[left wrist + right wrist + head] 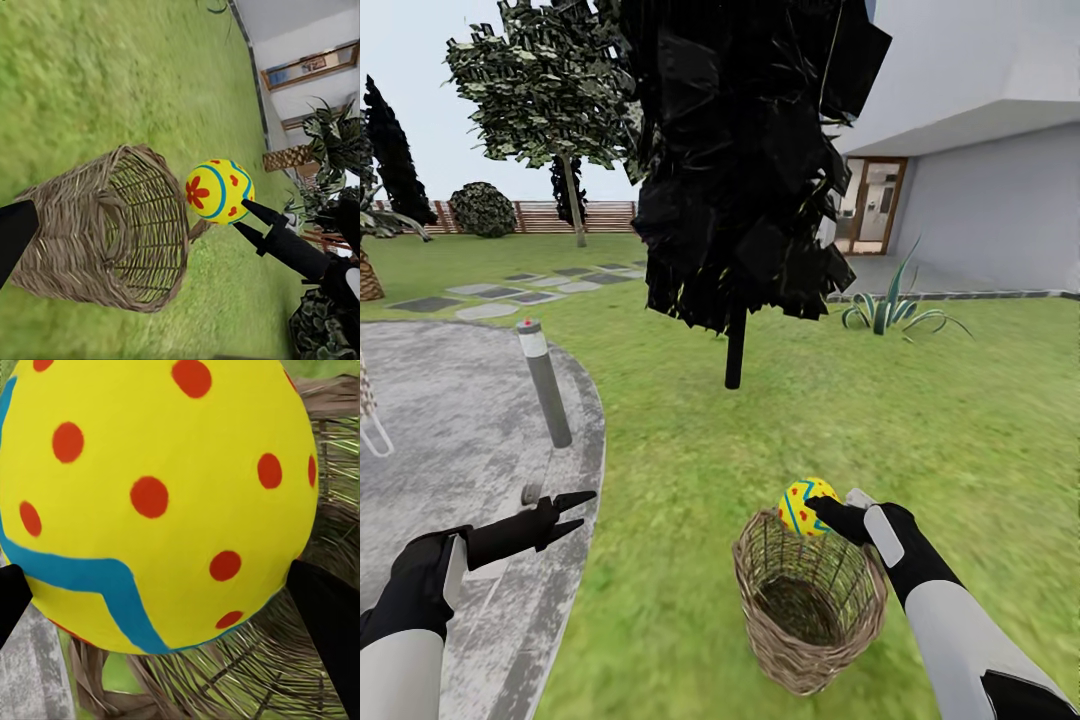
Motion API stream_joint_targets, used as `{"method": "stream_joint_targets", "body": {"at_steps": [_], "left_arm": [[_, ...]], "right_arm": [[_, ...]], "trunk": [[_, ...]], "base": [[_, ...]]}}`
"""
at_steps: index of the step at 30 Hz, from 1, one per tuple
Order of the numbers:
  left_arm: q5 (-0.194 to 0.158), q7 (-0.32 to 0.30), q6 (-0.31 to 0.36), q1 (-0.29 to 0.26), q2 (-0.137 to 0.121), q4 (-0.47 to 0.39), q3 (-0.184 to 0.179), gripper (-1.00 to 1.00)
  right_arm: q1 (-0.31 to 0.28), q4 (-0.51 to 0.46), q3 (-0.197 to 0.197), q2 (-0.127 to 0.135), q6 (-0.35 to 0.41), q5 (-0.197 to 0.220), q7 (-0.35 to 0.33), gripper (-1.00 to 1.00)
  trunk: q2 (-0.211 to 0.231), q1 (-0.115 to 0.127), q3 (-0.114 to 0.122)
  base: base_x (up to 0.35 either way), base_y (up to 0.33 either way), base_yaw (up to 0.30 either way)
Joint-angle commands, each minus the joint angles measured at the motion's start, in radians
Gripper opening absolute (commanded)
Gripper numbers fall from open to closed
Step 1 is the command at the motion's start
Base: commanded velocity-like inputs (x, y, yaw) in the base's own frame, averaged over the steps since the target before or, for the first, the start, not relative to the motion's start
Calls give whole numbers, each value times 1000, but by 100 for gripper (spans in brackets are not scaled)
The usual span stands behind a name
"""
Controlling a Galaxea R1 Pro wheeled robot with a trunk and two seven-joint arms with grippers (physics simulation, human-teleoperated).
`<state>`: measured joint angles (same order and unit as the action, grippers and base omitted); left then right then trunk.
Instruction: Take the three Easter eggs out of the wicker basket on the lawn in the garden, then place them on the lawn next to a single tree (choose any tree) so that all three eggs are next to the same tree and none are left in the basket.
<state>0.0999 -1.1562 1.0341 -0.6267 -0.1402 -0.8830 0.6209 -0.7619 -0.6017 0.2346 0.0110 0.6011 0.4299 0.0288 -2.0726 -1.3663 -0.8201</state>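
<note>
A yellow Easter egg [803,505] with blue zigzags and red dots hangs just above the far rim of the wicker basket [810,605], and my right gripper [822,513] is shut on it. In the right wrist view the egg [157,502] sits between the two black fingers [330,622]. The left wrist view shows the egg [217,191] beside the basket's [105,225] mouth. My left gripper [582,508] is open over the paving's edge, left of the basket. The basket stands upright on the lawn [690,480]. A tree [572,205] with a pale trunk stands far back left.
A black-leaved tree [735,350] on a thin dark trunk stands a few steps beyond the basket. A grey bollard [546,385] rises on the paved patch [450,430] at left. A spiky plant [888,310] and the house [980,200] lie back right.
</note>
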Motion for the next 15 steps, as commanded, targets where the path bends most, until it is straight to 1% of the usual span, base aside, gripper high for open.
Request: {"method": "stream_joint_targets", "body": {"at_steps": [1, 5, 10, 15], "left_arm": [[11, -10, 7, -1, 1, -1, 3, 100], [11, -10, 7, -1, 1, -1, 4, 100], [11, -10, 7, -1, 1, -1, 5, 100], [12, -10, 8, -1, -1, -1, 7, 100]], "right_arm": [[0, -1, 2, 0, 5, 6, 2, -100], [0, -1, 3, 0, 3, 6, 2, -100], [-1, -1, 3, 0, 3, 6, 1, -100], [0, -1, 4, 0, 2, 6, 0, -100]], "trunk": [[7, 4, 2], [35, 19, 15], [70, 39, 30], [105, 58, 46]], "base": [[0, 0, -13], [-98, 0, -2], [-209, 0, 0], [-30, 0, -26]]}}
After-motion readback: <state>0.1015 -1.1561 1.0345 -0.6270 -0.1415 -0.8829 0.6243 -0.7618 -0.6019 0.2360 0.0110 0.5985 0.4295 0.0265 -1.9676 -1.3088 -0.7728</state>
